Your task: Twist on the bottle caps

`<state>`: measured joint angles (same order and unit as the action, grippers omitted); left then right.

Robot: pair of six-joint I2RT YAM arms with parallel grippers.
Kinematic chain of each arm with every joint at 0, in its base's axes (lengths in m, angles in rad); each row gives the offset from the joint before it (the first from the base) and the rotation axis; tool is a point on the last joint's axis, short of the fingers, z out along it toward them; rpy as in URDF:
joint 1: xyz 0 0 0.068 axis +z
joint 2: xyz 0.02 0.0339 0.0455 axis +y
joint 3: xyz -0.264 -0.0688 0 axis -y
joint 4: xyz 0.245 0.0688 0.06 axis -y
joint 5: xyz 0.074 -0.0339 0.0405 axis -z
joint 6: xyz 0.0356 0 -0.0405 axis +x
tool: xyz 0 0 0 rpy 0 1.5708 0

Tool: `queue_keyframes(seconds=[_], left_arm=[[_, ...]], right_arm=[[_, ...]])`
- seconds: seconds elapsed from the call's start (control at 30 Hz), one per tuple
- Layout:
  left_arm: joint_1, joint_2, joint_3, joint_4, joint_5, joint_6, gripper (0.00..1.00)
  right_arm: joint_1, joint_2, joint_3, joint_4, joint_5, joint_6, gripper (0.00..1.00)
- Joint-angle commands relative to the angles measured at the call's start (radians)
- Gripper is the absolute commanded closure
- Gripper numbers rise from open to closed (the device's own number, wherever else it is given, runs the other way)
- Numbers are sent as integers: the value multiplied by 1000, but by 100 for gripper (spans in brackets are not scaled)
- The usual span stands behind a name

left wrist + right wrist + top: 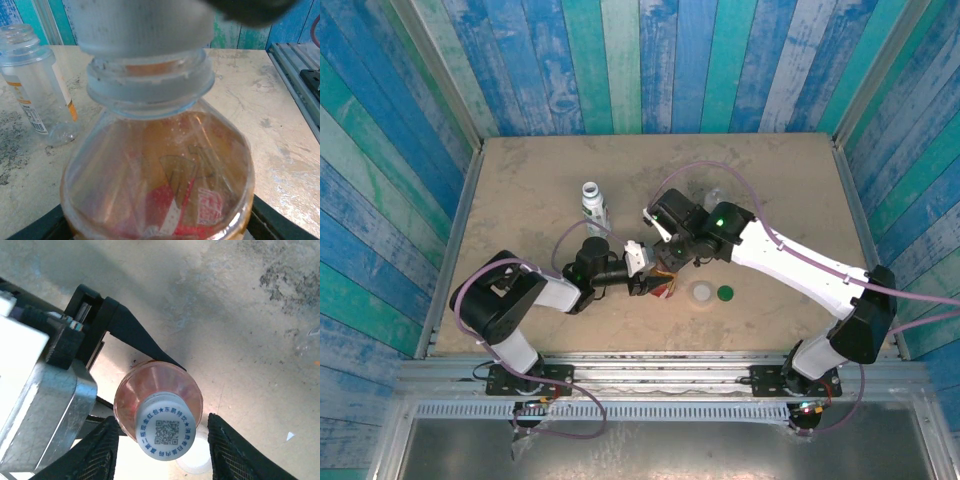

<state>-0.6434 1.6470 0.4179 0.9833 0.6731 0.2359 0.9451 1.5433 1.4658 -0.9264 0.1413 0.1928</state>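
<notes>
My left gripper is shut on the amber-liquid bottle with the red label, holding it upright just above the table. A white-grey cap printed with a code sits on the bottle's neck. My right gripper hangs over it from above, open, with a gap between each finger and the cap. The wide whitish cap and the dark green cap lie on the table to the right of the bottle. The white-labelled bottle stands uncapped at the back left. The short clear bottle stands open behind.
The two arms meet over the middle of the table. Blue-green plank walls close in the back and both sides. A metal rail runs along the near edge.
</notes>
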Motion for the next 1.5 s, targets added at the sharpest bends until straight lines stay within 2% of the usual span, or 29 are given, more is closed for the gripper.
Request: queue_keyframes(seconds=[0.0,0.17,0.33,0.43,0.53,0.97,1.47], left_arm=[[4,-24,-10,-92,-49,24,38],[4,-22,-13,-84,-32,34,38],[5,-20,-22,-58,45,54,38],[4,-17,-19,-68,94,70,38],[4,-17,-8,-100,137,88,38],[3,-15,5,-141,138,106,37],[4,-18,9,-154,140,107,37]], right_arm=[[-4,-48,19,0,-9,-88,42],[-57,-97,-2,0,-81,-251,38],[-90,-175,-84,-1,-195,-651,32],[-125,-195,-102,-8,-321,-814,34],[-139,-167,-70,-44,-383,-912,39],[-158,13,77,-159,-424,-1014,49],[-166,55,87,-178,-413,-1008,64]])
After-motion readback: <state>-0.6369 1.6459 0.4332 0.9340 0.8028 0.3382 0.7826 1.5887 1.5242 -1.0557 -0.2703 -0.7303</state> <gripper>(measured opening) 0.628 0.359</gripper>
